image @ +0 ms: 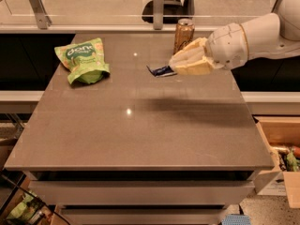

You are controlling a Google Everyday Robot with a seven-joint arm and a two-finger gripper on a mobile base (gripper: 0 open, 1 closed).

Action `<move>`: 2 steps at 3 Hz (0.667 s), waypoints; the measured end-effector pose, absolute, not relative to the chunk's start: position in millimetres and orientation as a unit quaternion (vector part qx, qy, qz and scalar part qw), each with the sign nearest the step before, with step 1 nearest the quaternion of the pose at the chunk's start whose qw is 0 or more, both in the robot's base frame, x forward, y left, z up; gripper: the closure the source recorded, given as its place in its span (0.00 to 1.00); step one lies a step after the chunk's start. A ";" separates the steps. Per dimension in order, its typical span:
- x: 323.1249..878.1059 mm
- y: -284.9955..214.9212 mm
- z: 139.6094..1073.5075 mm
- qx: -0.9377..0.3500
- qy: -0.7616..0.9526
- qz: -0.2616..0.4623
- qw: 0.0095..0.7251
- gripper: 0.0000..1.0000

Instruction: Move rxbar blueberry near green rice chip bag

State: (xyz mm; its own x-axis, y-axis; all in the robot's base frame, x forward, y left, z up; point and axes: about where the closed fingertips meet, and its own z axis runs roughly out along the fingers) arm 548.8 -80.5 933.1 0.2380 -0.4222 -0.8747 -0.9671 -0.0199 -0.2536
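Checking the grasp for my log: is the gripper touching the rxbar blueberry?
Touching. The camera view shows the gripper, above the table in front of the can, pinching one end of the rxbar blueberry.

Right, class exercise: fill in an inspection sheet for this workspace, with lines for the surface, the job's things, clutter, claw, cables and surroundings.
Surface: grey-brown smooth tabletop, glossy, with small light reflections.
Job's things: dark-blue flat snack bar sticks out of the claw's tip, towards the back, right of centre; light-green wrinkly chip bag lies at the back left, well apart from the bar.
Clutter: orange-gold drink can stands upright just behind the claw.
Claw: beige claw on the white arm reaches in from the right, shut on the bar.
Cables: thin black cable at the lower left, beside the drawers.
Surroundings: glass rail with metal posts behind; open cardboard box at lower right.
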 end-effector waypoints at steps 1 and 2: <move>557.9 -67.0 940.3 -0.658 0.527 0.303 0.444 1.00; 566.4 -53.8 944.3 -0.664 0.517 0.300 0.449 1.00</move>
State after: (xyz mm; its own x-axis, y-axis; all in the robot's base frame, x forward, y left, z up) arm 566.4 -53.8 944.3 0.2866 -0.4172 -0.8624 -0.9558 -0.0624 -0.2874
